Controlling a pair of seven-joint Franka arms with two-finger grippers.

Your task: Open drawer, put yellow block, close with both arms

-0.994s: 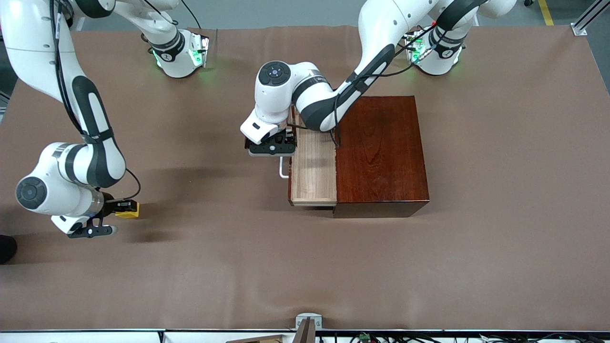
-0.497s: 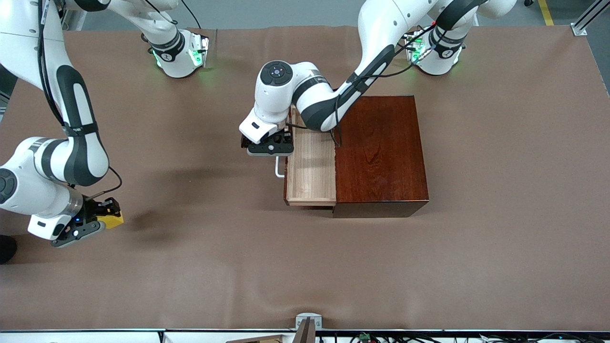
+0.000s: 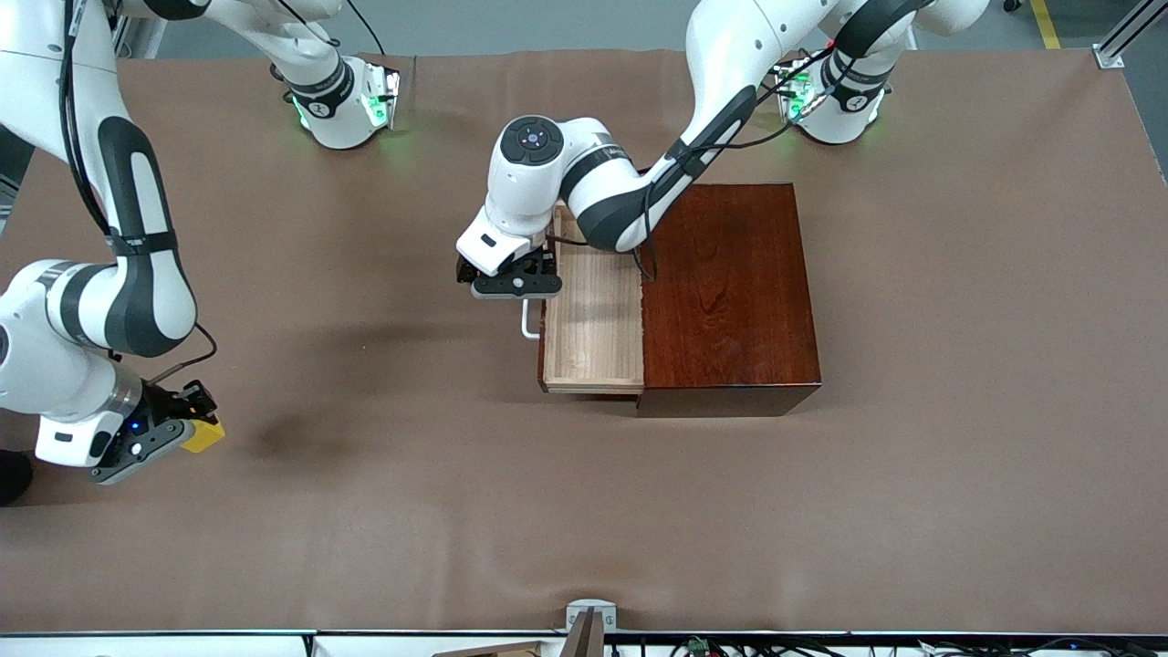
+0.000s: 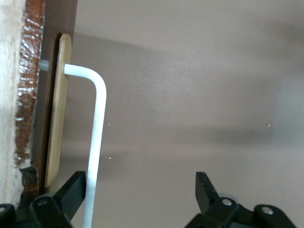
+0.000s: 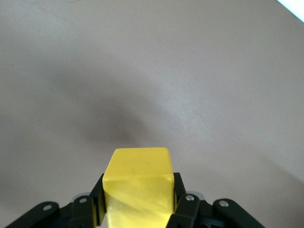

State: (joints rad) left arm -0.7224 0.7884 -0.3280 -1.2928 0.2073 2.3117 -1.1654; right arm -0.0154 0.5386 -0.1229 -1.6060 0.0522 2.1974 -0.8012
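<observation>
The pale wood drawer [image 3: 593, 319] stands partly pulled out of the reddish-brown box [image 3: 730, 292], and its tray holds nothing. Its white handle [image 3: 527, 324] faces the right arm's end of the table. My left gripper [image 3: 516, 283] is open around the handle; in the left wrist view the handle's bar [image 4: 97, 137] passes between the jaws of the left gripper [image 4: 140, 183], close against one finger. My right gripper [image 3: 182, 424] is shut on the yellow block [image 3: 203, 435] and holds it above the table near the right arm's end. The right wrist view shows the block [image 5: 137, 183] clamped in the right gripper [image 5: 138, 194].
Brown cloth [image 3: 584, 511] covers the whole table. The block's shadow [image 3: 283, 436] lies on the cloth beside the right gripper. A small metal bracket [image 3: 589, 613] sits at the table edge nearest the front camera.
The drawer has slid farther out with the left gripper at its handle. The right gripper has carried the yellow block up off the cloth, toward the right arm's end of the table.
</observation>
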